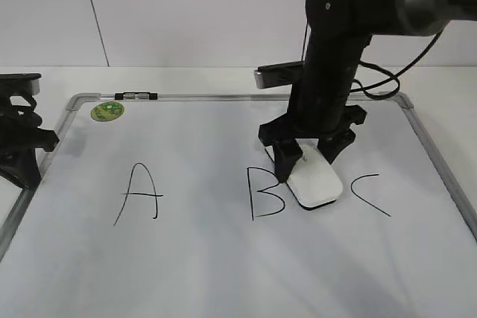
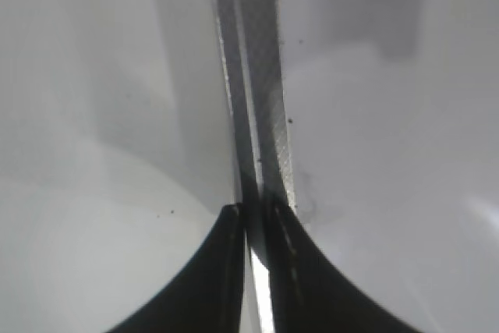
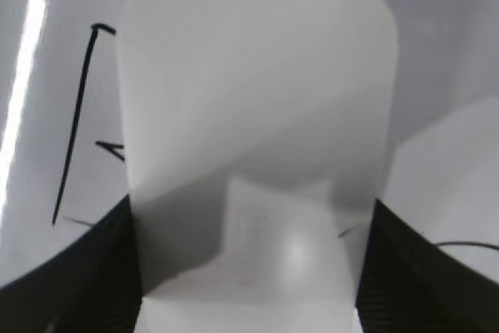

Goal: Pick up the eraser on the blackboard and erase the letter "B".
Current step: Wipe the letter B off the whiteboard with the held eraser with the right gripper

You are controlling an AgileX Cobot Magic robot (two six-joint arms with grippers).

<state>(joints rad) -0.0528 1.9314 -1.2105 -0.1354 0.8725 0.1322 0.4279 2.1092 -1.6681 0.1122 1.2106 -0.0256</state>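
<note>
- On the whiteboard (image 1: 223, 273), just to the 3 o'clock side of the letter "B" (image 1: 264, 193), lies the eraser (image 1: 316, 182), with its near end pointing toward 5 o'clock in the exterior view and the letter "C" (image 1: 370, 194) further toward 3 o'clock.
- Right gripper (image 1: 307, 163) straddles the eraser's far end. In the right wrist view its two dark fingers (image 3: 101, 263) press against the long sides of the block, so I judge it closed on the eraser, which looks to be resting on the board or just off it.
- Handling, as a judgement: the eraser is a rigid plastic shell and probably light. Its glossy sides could slip under a sideways push, so a grip across the narrow width, near the middle of its length, would keep the base flat on the board.
- Looks: a white, shiny oblong with rounded corners, a darker strip along its underside and a faint embossed patch on top.
- The "B" is a thin black marker outline and looks whole, with no smear on it.
- Left gripper (image 2: 256, 216) sits at 9 o'clock on the board's grey frame (image 2: 257, 115). Its fingertips are drawn close together with only a sliver of gap, and the frame's edge shows between them.
</note>
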